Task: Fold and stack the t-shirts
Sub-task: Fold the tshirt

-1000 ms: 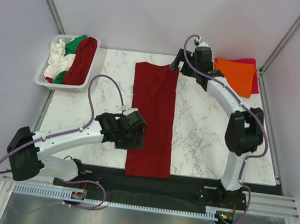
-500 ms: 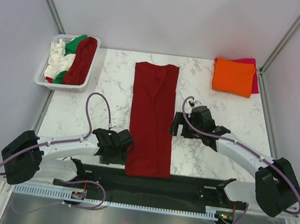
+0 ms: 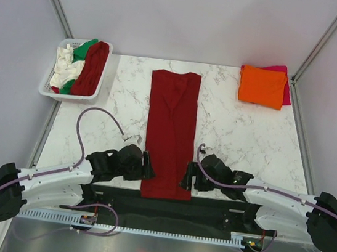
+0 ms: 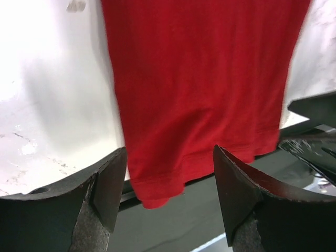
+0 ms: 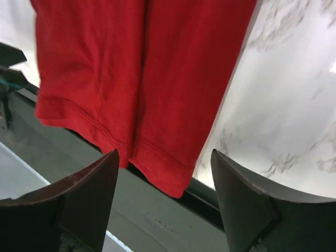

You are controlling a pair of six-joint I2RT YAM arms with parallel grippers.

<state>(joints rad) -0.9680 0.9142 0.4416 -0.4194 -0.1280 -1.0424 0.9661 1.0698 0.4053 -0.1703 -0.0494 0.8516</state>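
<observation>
A dark red t-shirt (image 3: pixel 171 132), folded lengthwise into a long strip, lies down the middle of the table; its hem hangs over the near edge. My left gripper (image 3: pixel 149 167) is open at the hem's left corner (image 4: pixel 157 194). My right gripper (image 3: pixel 185 176) is open at the hem's right corner (image 5: pixel 168 178). Neither holds cloth. An orange t-shirt (image 3: pixel 262 86) lies folded on a magenta-pink one (image 3: pixel 286 79) at the far right. A second dark red t-shirt (image 3: pixel 92 67), a white one (image 3: pixel 63 68) and a green one (image 3: pixel 83 49) lie crumpled in the basket.
The white lattice basket (image 3: pixel 49 90) stands at the far left corner. A black rail (image 3: pixel 164 205) runs along the table's near edge under the hem. Metal frame posts stand at both far corners.
The right arm has drawn back toward the near edge. The right gripper came from the shirt's collar down to the hem's right corner; the left sank a little at the hem's left corner.
</observation>
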